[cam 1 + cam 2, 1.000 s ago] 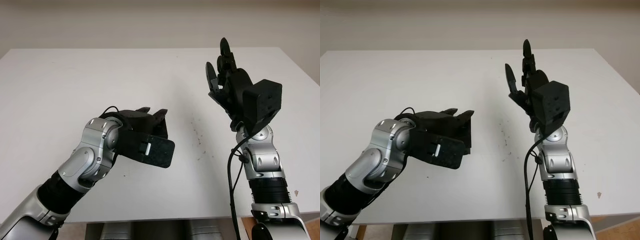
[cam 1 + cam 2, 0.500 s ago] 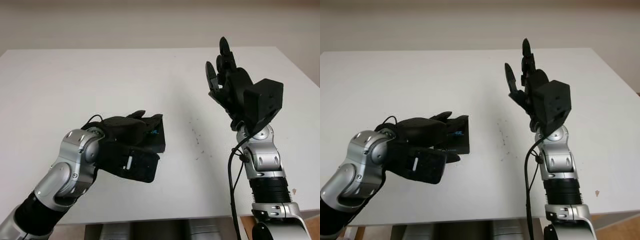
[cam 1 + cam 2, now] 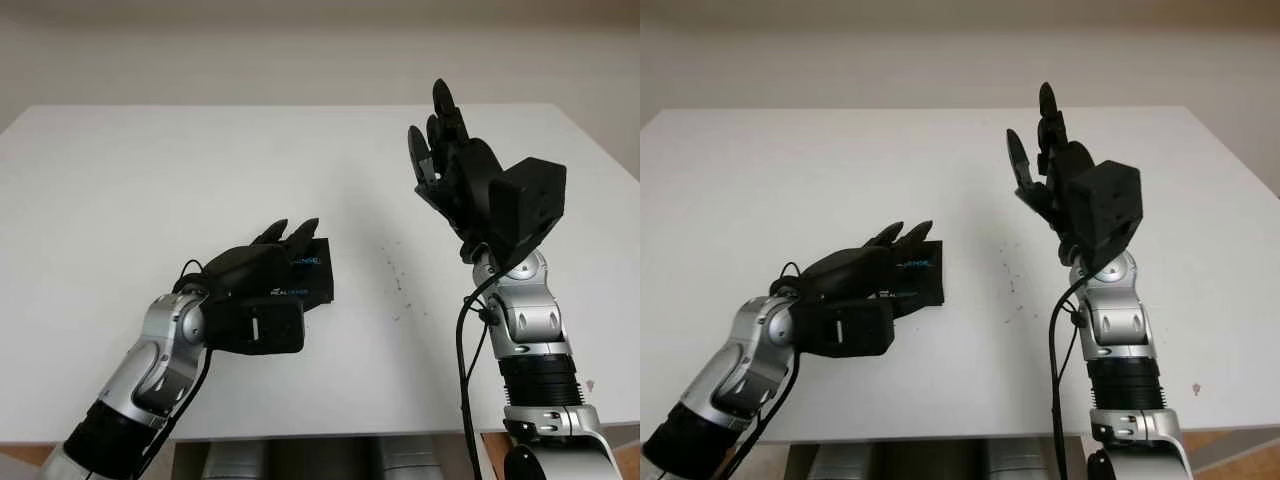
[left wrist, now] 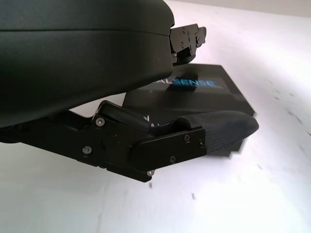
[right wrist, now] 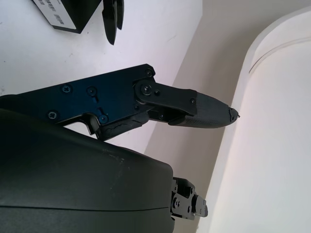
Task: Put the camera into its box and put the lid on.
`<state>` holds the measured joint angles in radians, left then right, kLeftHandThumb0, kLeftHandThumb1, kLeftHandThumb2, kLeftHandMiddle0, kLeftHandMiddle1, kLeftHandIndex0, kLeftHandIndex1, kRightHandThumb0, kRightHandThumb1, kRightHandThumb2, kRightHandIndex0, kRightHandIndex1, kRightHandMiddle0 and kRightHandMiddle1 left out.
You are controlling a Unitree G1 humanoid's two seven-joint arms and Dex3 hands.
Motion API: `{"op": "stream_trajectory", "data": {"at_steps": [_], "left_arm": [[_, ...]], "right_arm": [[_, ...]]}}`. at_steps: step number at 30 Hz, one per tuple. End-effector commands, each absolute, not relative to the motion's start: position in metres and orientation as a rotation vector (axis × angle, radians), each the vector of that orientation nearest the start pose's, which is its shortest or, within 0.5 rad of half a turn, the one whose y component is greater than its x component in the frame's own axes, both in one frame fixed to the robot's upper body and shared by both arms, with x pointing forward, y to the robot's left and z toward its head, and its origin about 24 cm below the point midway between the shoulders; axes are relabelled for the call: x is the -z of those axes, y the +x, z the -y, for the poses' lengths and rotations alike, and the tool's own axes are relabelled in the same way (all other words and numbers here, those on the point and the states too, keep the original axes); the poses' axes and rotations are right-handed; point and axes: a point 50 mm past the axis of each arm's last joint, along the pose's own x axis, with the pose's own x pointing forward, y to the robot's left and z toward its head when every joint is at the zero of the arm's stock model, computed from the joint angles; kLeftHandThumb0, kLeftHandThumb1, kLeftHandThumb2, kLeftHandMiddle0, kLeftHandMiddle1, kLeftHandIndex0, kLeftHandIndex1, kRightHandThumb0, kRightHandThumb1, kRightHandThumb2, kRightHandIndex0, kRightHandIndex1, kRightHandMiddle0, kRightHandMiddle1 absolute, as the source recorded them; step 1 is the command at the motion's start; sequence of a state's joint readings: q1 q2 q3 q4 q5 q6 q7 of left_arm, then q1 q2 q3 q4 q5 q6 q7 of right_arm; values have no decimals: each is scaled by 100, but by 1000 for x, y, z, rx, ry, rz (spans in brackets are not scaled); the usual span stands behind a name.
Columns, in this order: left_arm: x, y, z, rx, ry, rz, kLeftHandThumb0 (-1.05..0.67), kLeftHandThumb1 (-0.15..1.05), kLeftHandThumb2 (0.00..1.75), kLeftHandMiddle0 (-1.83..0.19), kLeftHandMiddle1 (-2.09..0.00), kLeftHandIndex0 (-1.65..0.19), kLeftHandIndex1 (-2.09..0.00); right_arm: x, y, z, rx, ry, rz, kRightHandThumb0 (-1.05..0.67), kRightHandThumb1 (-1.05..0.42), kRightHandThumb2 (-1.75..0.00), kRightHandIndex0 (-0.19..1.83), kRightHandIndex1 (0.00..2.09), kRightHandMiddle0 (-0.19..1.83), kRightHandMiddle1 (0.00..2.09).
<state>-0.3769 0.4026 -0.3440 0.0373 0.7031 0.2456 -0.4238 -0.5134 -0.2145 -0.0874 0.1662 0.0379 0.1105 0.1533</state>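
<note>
White table (image 3: 150, 180) w/ a few dark specks near centre; pale wall behind. Black box (image 3: 305, 277), lid on, lies flat on the table just left of centre. Left hand (image 3: 262, 262) over the box's near-left part, fingers extended, not gripping it. Right hand (image 3: 447, 160) raised above table's right side, holding nothing.
</note>
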Motion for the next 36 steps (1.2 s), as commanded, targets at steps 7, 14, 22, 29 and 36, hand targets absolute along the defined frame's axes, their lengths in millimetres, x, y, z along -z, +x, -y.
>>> {"op": "stream_trajectory", "data": {"at_steps": [7, 14, 22, 29, 36], "left_arm": [[-77, 321, -140, 481, 1183, -108, -88, 105, 71, 19, 0, 19, 0], [-110, 301, -143, 411, 945, 37, -85, 105, 65, 19, 0, 19, 0], [-157, 273, -163, 312, 541, 175, -79, 105, 64, 19, 0, 19, 0], [-170, 274, -177, 161, 424, 280, -75, 105, 67, 19, 0, 19, 0], [-171, 292, -193, 29, 115, 314, -78, 105, 69, 19, 0, 19, 0]], "right_arm": [[-149, 336, 167, -151, -149, 245, -63, -105, -61, -17, 5, -16, 4], [-151, 332, 166, -167, -153, 274, -65, -105, -60, -18, 5, -17, 4], [-153, 326, 160, -189, -129, 281, -68, -105, -57, -18, 5, -18, 4], [-150, 329, 158, -198, -151, 256, -70, -105, -59, -19, 2, -19, 3], [-144, 334, 154, -176, -131, 221, -77, -105, -61, -19, 1, -18, 2]]}}
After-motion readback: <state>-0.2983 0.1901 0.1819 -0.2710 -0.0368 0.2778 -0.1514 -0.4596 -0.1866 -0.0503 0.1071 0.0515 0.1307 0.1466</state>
